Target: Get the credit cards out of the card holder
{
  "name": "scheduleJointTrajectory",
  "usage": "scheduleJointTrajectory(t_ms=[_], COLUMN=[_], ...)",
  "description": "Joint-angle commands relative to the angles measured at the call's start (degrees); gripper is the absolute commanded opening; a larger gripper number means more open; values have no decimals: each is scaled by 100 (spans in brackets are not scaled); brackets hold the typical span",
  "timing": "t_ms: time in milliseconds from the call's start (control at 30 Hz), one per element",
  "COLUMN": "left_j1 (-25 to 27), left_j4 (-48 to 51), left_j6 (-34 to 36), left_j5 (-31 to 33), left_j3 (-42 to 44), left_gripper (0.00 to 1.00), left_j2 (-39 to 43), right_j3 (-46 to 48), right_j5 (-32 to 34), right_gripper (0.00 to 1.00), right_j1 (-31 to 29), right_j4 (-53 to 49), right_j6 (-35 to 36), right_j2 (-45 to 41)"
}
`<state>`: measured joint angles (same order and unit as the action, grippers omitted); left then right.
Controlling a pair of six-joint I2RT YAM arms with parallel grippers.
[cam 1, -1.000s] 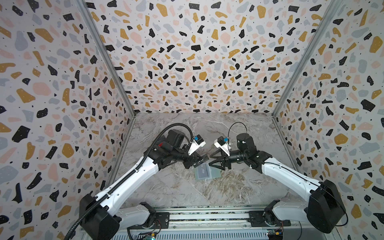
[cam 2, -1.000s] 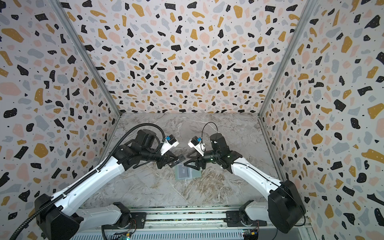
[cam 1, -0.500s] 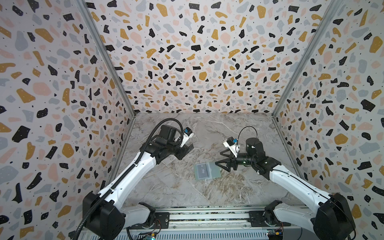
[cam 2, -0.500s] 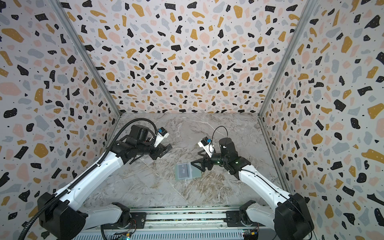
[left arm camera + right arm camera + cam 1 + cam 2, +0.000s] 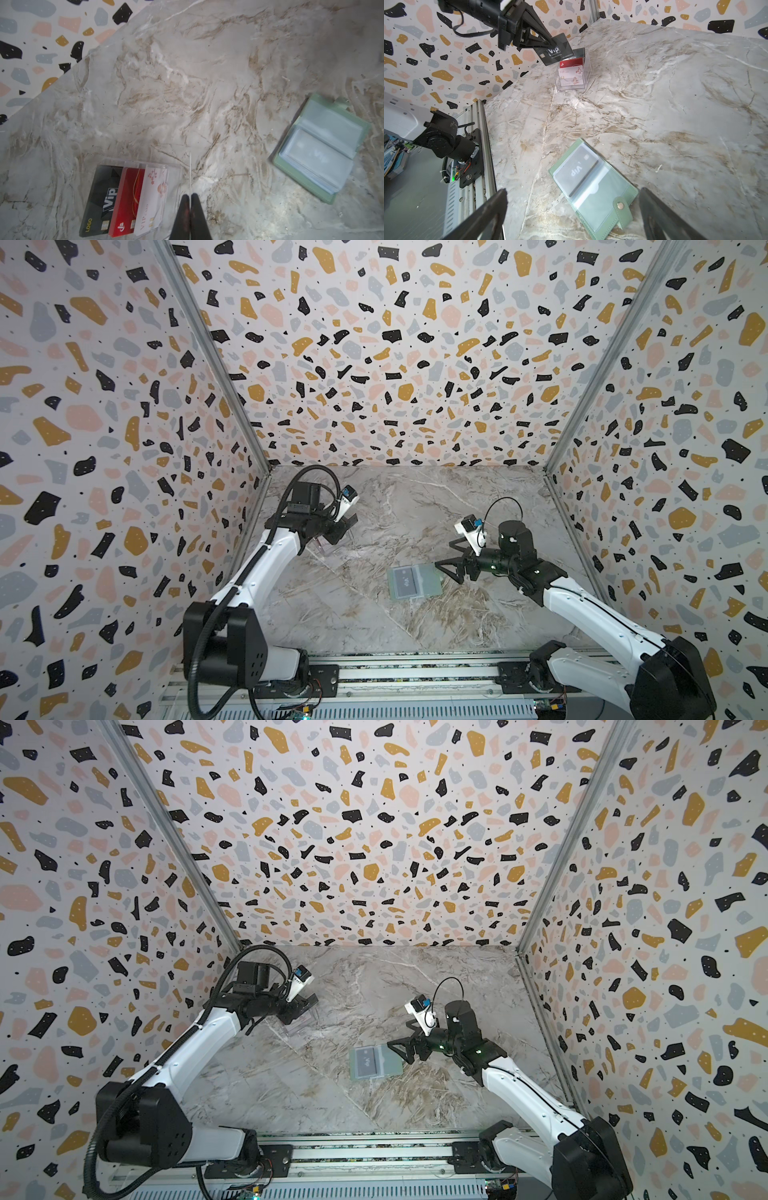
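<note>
Marble tabletop (image 5: 415, 506): one card out.
My left claw (image 5: 552, 42) is pinching a dark grey card (image 5: 556, 53), now carried near the clear box (image 5: 572, 83); my right claw (image 5: 573, 192), newly spread wide, is hovering over the card holder (image 5: 604, 199), another card (image 5: 577, 168) inside.

Clear box (image 5: 588, 68): see-through plastic, standing at 10 o'clock on the tabletop, near the wall.
Tabletop (image 5: 415, 510): grey-beige marble pattern.
Walls (image 5: 374, 344): terrazzo-speckled, at 9, 12 and 3 o'clock.
Rail (image 5: 415, 672): metal, along 6 o'clock.
</note>
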<state>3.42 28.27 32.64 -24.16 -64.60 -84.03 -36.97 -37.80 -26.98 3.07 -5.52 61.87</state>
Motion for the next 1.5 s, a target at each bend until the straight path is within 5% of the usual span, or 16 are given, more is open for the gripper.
scheduleJointTrajectory(t_ms=[0,167,233,600,1467], left_j1=[-343,-805,-907,-1018,-1115], left_j4=[20,227,588,785,372], left_j6=[427,627,1261,1775,2281], left_j5=[-495,-1124,-1440,-371,-80], left_j3=[-486,-934,-1049,-1653,-1513], left_gripper=[0,0,0,0,0], left_j2=[-380,-1022,-1182,-1630,-2074], right_j3=[14,-3,-3,19,99], right_j5=[21,-36,-74,-155,-311], right_gripper=[99,99,99,99,99], right_j1=[35,114,154,198,237], right_j4=[115,126,129,166,291], right_j6=[-30,-28,-28,-28,-26], right_j2=[-110,-114,-135,-135,-71])
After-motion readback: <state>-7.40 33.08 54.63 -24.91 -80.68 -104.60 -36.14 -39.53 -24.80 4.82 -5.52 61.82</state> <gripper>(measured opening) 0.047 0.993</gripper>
